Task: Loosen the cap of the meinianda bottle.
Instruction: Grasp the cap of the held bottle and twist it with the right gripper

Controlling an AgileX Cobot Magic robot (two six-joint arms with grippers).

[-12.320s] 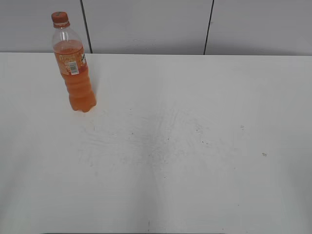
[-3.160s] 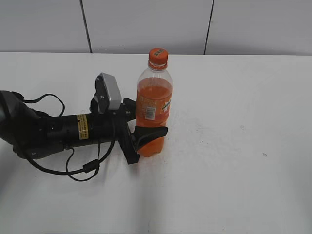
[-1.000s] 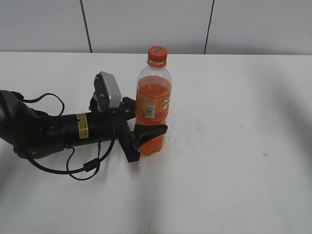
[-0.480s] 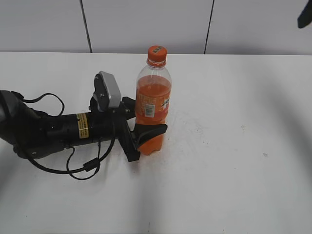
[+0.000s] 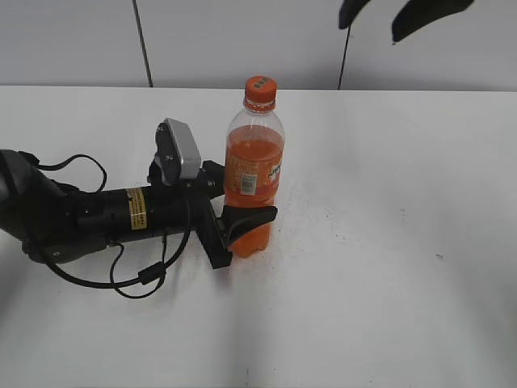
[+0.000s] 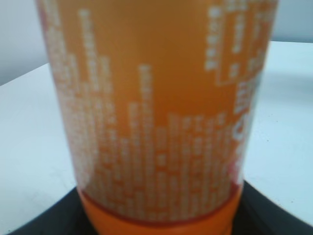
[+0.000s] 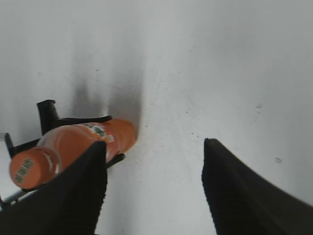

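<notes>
While the left gripper [image 5: 242, 226] clamped its lower body, the meinianda bottle [image 5: 253, 174] stood upright on the white desk [image 5: 388, 242], left of centre and nearer the near edge than the far one. Orange drink filled it to the shoulder; clear plastic showed above. Its label carried a white barcode patch facing the exterior camera.

Cap [image 5: 260, 88]: orange, seated on the neck, small dark mark on top, nothing touching it.

Left arm [image 5: 97, 214]: black, lying low along the desk from the left edge, a grey camera block [image 5: 179, 152] on its wrist, cables looping beneath. One black finger [image 5: 250, 217] curved across the front of the bottle; the other was hidden behind it. In the left wrist view the bottle [image 6: 156, 107] filled the picture, blurred, with black finger edges at the bottom corners.

Right gripper [image 5: 380, 16]: high above the far edge, right of the bottle, well apart from the cap, jaws spread wide. Its own camera looked down between two dark fingers [image 7: 234, 191] at the bottle [image 7: 73, 144], the cap [image 7: 27, 169] and the bare desk [image 7: 220, 73].
</notes>
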